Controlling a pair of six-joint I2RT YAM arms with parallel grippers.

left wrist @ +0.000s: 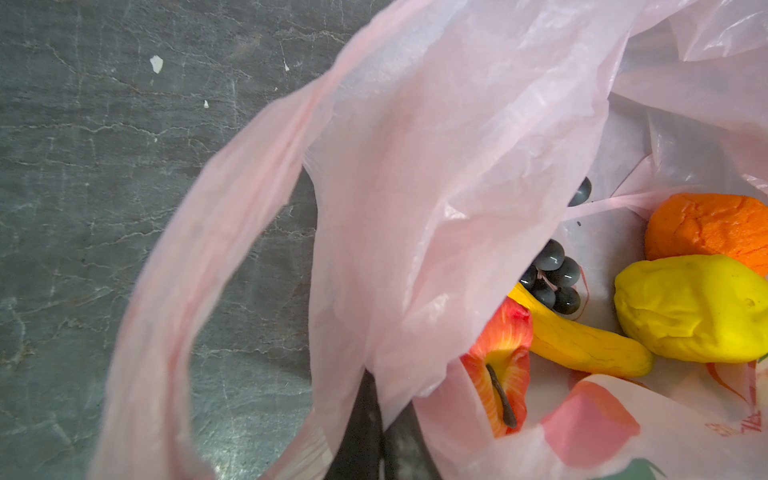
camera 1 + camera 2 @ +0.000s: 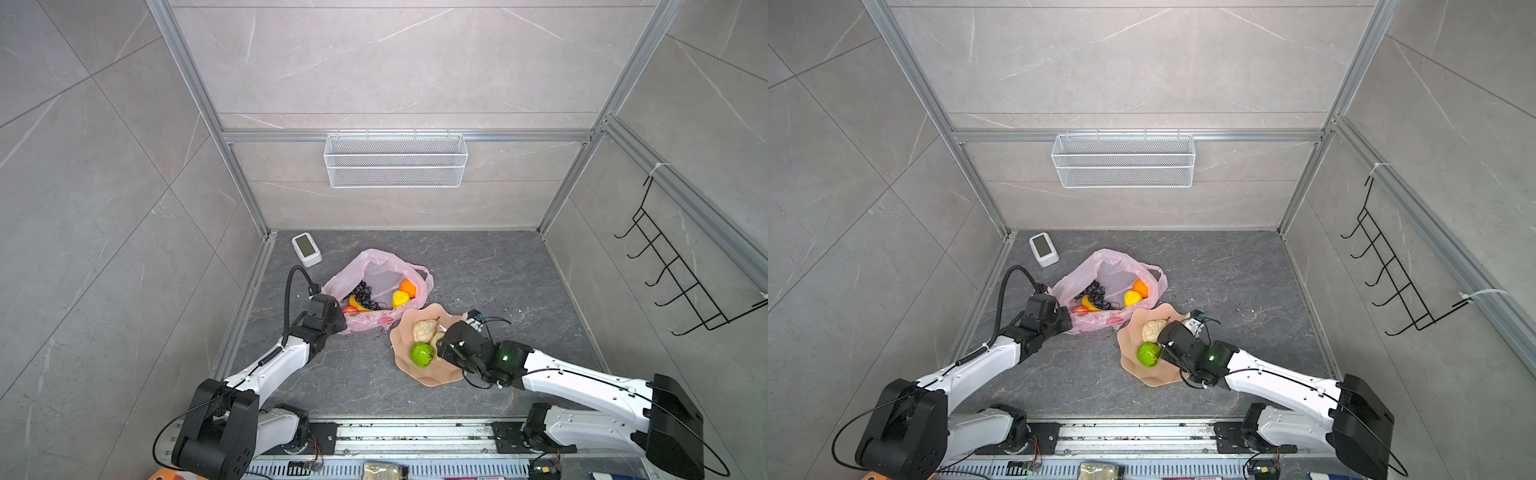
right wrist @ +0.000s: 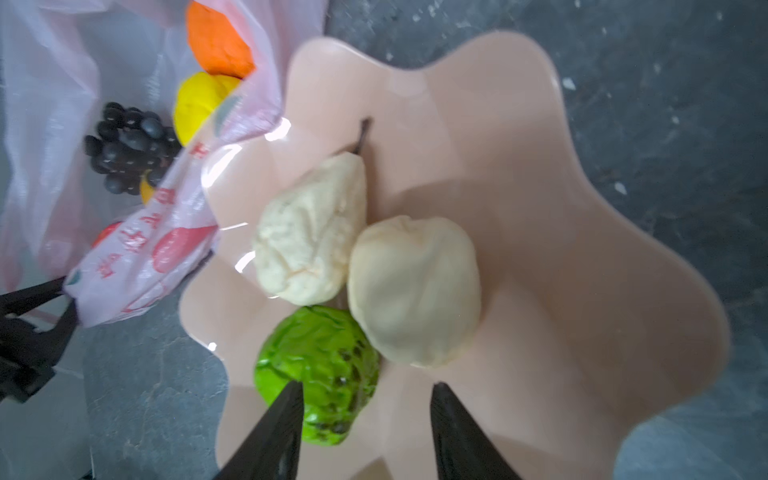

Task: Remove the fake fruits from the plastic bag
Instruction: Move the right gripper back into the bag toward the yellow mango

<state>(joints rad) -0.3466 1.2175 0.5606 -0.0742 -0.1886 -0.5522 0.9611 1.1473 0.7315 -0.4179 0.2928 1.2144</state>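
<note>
The pink plastic bag (image 2: 376, 266) lies open on the dark table. Inside it are dark grapes (image 2: 365, 292), a banana (image 1: 582, 340), a red apple (image 1: 505, 365), a yellow fruit (image 2: 400, 298) and an orange one (image 2: 408, 287). My left gripper (image 1: 380, 419) is shut on the bag's near rim, with the film pinched between its jaws. On the peach plate (image 2: 419, 376) rest a beige pear (image 3: 311, 241), a round beige fruit (image 3: 415, 291) and a bumpy green fruit (image 3: 324, 365). My right gripper (image 3: 368, 385) hovers open over the plate, holding nothing.
A small white device (image 2: 306, 248) stands at the back left of the table. A white wire basket (image 2: 395, 160) hangs on the back wall. A black hook rack (image 2: 673, 270) is on the right wall. The plate's rim touches the bag.
</note>
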